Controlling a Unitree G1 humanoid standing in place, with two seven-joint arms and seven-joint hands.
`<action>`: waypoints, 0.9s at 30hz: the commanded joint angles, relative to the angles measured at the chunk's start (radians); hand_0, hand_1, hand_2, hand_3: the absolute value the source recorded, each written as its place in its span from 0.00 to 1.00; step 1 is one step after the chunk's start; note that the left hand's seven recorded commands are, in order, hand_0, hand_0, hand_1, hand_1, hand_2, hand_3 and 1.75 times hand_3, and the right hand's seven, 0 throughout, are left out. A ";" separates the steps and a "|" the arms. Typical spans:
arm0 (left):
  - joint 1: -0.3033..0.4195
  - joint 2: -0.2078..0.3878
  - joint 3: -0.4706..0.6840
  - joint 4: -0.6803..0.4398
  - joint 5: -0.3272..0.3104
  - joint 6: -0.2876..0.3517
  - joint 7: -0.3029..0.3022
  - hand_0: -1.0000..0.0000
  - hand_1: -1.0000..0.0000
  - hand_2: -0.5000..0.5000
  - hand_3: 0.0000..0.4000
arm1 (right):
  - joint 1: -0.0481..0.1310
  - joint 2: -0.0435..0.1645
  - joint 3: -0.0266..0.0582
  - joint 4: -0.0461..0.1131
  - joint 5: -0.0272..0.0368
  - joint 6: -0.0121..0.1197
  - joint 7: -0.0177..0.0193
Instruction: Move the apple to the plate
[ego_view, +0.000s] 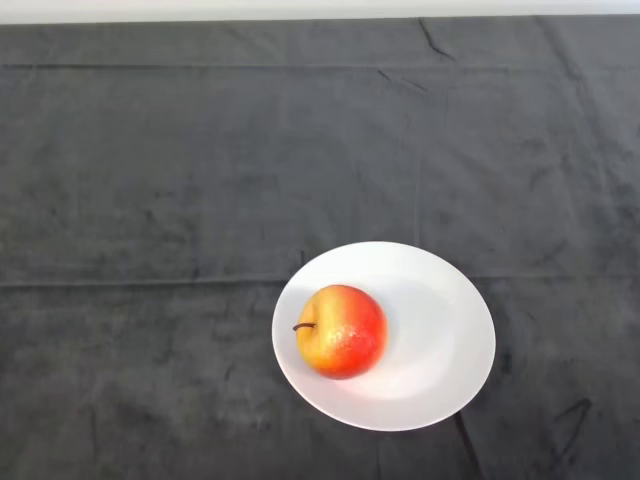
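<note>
Red-and-yellow apple lies on its side on the left half of the white plate, stem pointing left, on my dark-clothed bench. My robot hand is out of sight, its state unknown; the task looks done.

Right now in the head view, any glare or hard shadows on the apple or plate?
Head view: the red-and-yellow apple shows a small speckled highlight on its upper front, nothing blown out; the round white plate is evenly lit, with a soft grey shadow just right of the apple; the dark cloth-covered table shows only faint creases, no glare.
</note>
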 joint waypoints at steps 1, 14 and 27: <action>-0.030 -0.010 0.029 0.044 -0.023 -0.026 -0.010 1.00 1.00 0.50 0.00 | -0.013 -0.024 -0.0142 -0.001 0.0197 -0.003 0.0069; -0.044 -0.016 0.042 0.060 -0.020 -0.060 -0.021 1.00 1.00 0.50 0.00 | -0.014 -0.025 -0.0141 0.002 0.0187 -0.003 0.0087; -0.055 -0.018 0.054 0.073 -0.027 -0.057 -0.045 1.00 1.00 0.50 0.00 | -0.015 -0.026 -0.0140 0.004 0.0178 -0.003 0.0100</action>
